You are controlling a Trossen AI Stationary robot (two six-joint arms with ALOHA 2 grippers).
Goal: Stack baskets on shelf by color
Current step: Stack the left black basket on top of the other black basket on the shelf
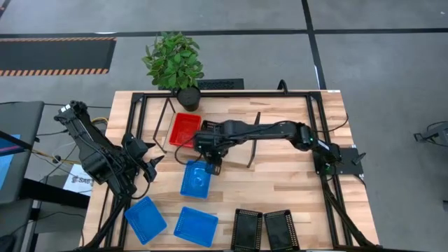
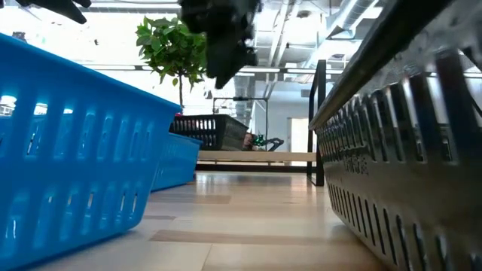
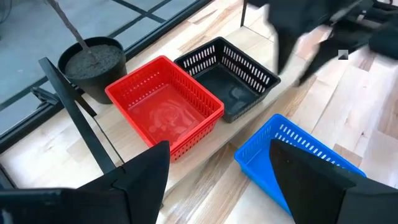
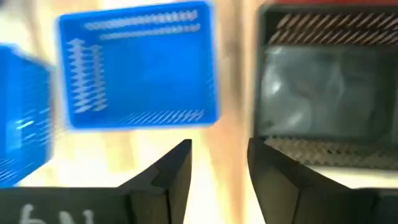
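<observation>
Baskets on the shelf (image 1: 241, 143) as far as we can see: a stack of red baskets (image 1: 184, 130) at its left end and 1 black basket (image 3: 227, 78) just beside it, the black one sitting single, not stacked. The rest lie on the table (image 1: 294, 185): 1 blue basket (image 1: 197, 179) in front of the shelf, 2 more blue baskets (image 1: 146, 218) (image 1: 195, 226) near the front edge, and 2 black baskets (image 1: 246, 228) (image 1: 280, 229) side by side at the front. We judge the task to be at an early stage, with only the red stack made and most baskets yet to be placed.

We find the right hand (image 4: 219, 163) above the table between the blue basket and the shelved black one, its fingers parted and holding nothing. The left hand (image 3: 219, 168) hangs at the table's left side, facing the shelf, also open and empty.

We count more than 7 baskets; the other red ones are nested in the red stack. The black basket on the shelf is largely covered by the right arm from above. The low view is blocked by near basket walls, and the front black baskets are cut off by the overhead picture's lower edge.
</observation>
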